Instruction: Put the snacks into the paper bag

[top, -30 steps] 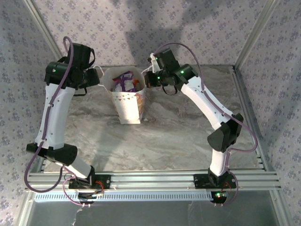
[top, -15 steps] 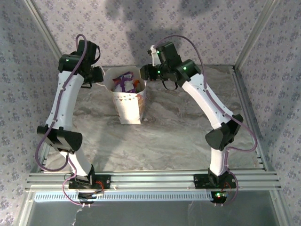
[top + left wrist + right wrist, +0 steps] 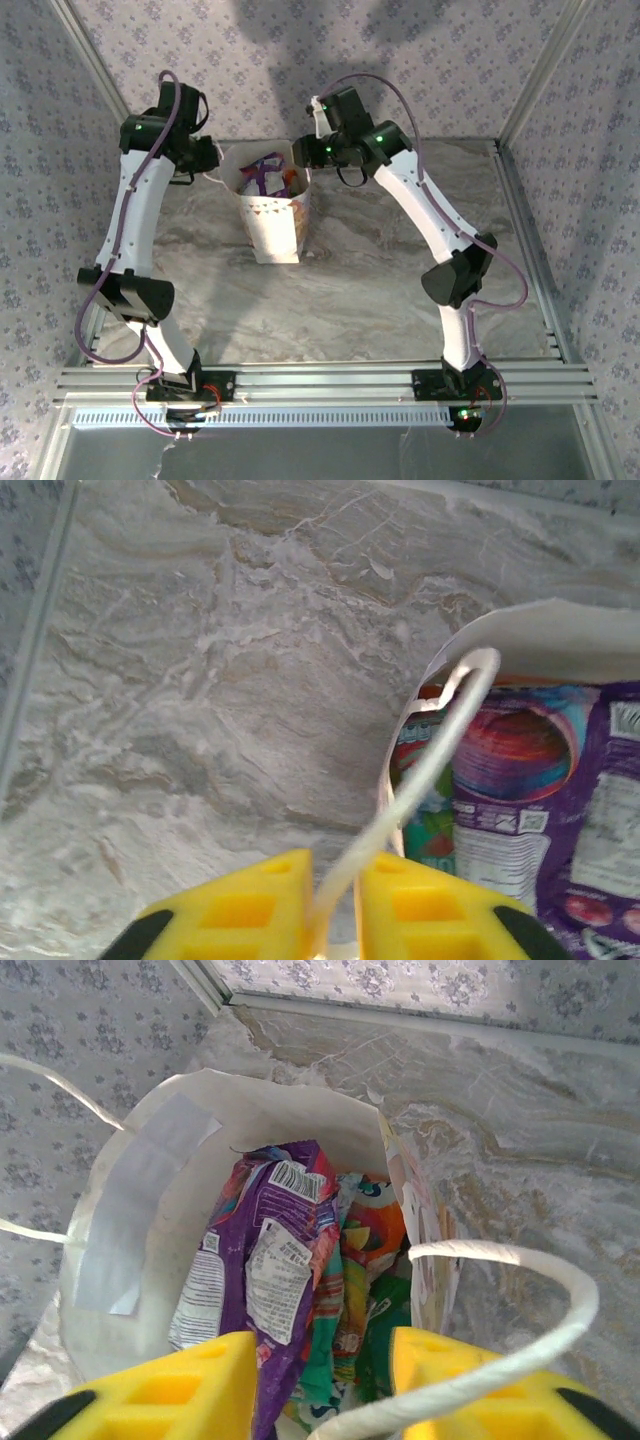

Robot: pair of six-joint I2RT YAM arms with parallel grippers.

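Since the snacks (image 3: pixel 275 1250) are packed inside the paper bag (image 3: pixel 272 232), which stands upright at the far middle of the desk (image 3: pixel 360 290), you can judge the loading as done or very near to done. Your left end effector (image 3: pixel 335 868) is closing around one cord handle (image 3: pixel 440 742). Your right end effector (image 3: pixel 320 1352) is spread above the bag mouth, and the other handle (image 3: pixel 565 1295) loops past one finger, not gripped.
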